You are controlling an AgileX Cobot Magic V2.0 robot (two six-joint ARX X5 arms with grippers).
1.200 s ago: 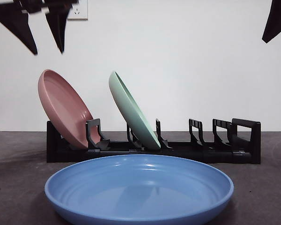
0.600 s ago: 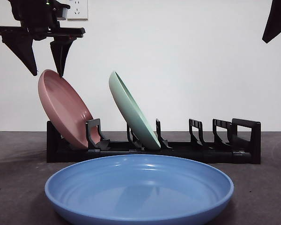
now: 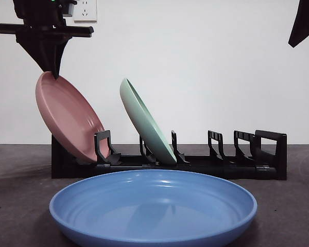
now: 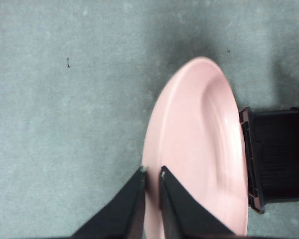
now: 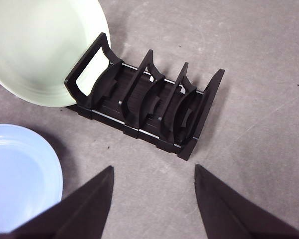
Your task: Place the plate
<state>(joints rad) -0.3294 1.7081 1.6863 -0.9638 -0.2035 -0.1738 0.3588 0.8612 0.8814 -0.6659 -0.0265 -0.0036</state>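
A: Noting the layout, biggest item first. The grey worktop (image 3: 20, 206) is carrying a blue plate (image 3: 153, 206) lying flat nearest the front camera. Behind it the black dish rack (image 3: 270, 154) is standing, with a green plate (image 3: 144, 121) leaning in a middle slot and a pink plate (image 3: 67, 118) leaning at the rack's end slot.

B: And the pincers?

A: The left pincer (image 4: 150, 175) is pinching the pink plate's upper rim, jaws pressed close with the edge between them; the front view is showing it coming in from above. The right pincer (image 5: 152, 174) is hanging spread and empty above the rack's vacant slots, waiting.

B: So the plate is in its slot still?

A: Its lower edge is sitting down in the rack beside a divider, as far as the front view is showing. I am judging the pickup as just begun, with the lift out of the rack remaining.

B: How should that go?

A: I am suggesting this: keep the rim pinched until the lower edge is clear of the rack, keeping the jaws shut and lifting the plate slowly straight up along the rim's plane. Pulling sideways is risking tipping the plate off the rack's end, since nothing is standing beyond it there. The glazed rim is probably slippery, so no twisting.
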